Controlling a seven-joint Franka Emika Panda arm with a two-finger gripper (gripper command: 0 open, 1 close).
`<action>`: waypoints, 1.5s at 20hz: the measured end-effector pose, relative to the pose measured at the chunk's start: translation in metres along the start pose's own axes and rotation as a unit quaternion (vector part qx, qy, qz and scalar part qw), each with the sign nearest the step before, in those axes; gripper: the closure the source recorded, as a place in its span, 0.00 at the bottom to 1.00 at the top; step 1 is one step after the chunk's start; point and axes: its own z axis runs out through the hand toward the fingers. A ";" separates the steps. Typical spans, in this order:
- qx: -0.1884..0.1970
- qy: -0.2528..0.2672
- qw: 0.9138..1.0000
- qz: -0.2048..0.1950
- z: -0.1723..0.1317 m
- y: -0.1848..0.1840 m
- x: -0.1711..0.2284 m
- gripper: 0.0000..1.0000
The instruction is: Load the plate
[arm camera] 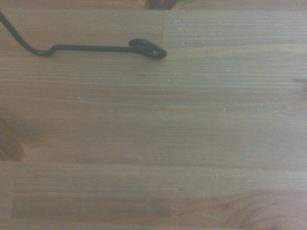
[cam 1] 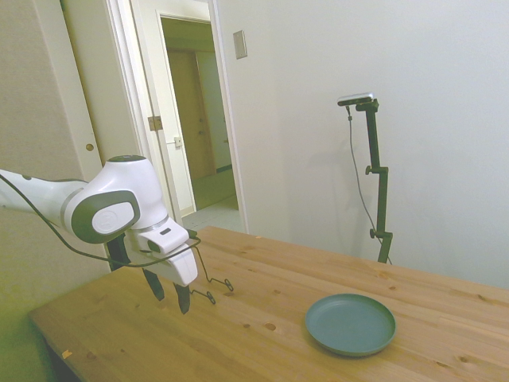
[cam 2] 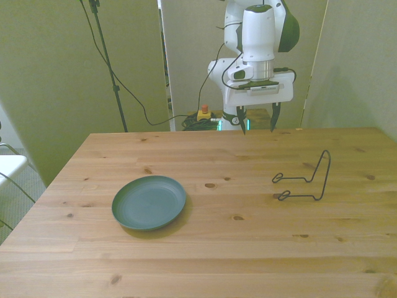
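Observation:
The teal plate (cam 1: 350, 323) lies flat on the wooden table (cam 1: 262, 350); in the front view the plate (cam 2: 149, 202) is at the front view's left of centre. My gripper (cam 2: 258, 124) hangs open above the table's far edge, nothing between its fingers, well apart from the plate. From the side, the gripper (cam 1: 171, 301) hovers a little above the wood, next to a black wire stand (cam 1: 213, 286). The plate is out of the wrist view.
The black wire stand (cam 2: 307, 180) sits on the table at the front view's right, with an upright loop and two feet ending in small rings. One ringed foot of the wire stand (arm camera: 96, 48) shows in the wrist view. An open doorway (cam 1: 195, 119) lies beyond the table.

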 end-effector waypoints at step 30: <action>-0.024 0.063 0.990 0.122 0.003 -0.030 0.175 0.00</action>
